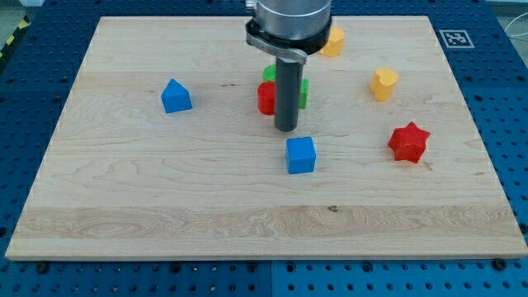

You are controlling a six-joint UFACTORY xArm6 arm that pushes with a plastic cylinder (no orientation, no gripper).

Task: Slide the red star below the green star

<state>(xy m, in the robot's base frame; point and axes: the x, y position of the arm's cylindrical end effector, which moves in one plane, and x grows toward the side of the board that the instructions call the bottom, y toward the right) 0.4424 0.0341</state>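
My tip [285, 129] — rod upright — meets the board.

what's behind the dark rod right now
Partly hidden behind my rod: a red block at its left, a green block above and right. Their shapes are covered. My tip is behind the blue cube.

bright even light, soft short shadows, sharp focus, no glare

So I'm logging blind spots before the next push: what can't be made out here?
- Green block, camera view: my rod covers most of it, so its shape is unclear.
- Red block beside it: right part behind the rod.
- Upper yellow block: partly behind the arm's body.
- My tip shows, just behind the blue cube.
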